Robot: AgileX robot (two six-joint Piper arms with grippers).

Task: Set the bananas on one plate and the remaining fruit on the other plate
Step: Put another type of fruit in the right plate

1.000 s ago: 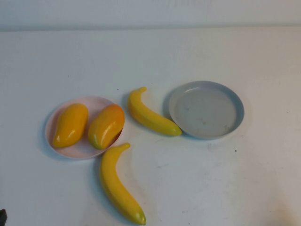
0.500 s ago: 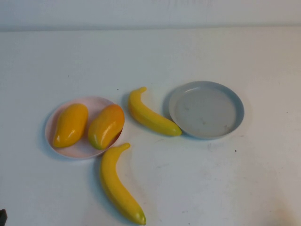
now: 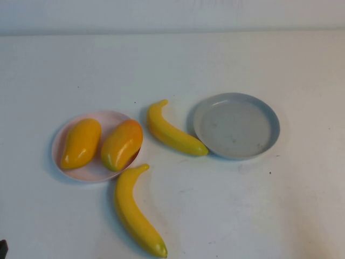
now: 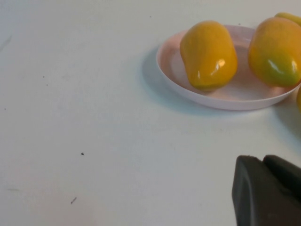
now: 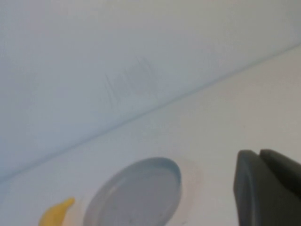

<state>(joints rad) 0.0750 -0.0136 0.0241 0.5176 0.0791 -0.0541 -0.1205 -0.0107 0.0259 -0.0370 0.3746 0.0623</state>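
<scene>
Two mangoes (image 3: 81,143) (image 3: 122,144) lie side by side on the pale pink plate (image 3: 60,162) at the left. The grey-blue plate (image 3: 236,125) at the right holds nothing. The shorter banana (image 3: 171,132) lies on the table between the plates. The longer banana (image 3: 135,213) lies on the table in front of the pink plate. My left gripper (image 4: 263,160) is shut and empty, low over the table near the pink plate (image 4: 225,96); the mangoes (image 4: 208,54) (image 4: 275,52) show in its view. My right gripper (image 5: 258,153) is shut and empty, back from the grey plate (image 5: 136,193).
The white table (image 3: 226,205) has bare room in front of and behind the plates. A pale wall (image 3: 172,13) bounds the far edge. A dark bit of the left arm (image 3: 2,249) shows at the near left corner.
</scene>
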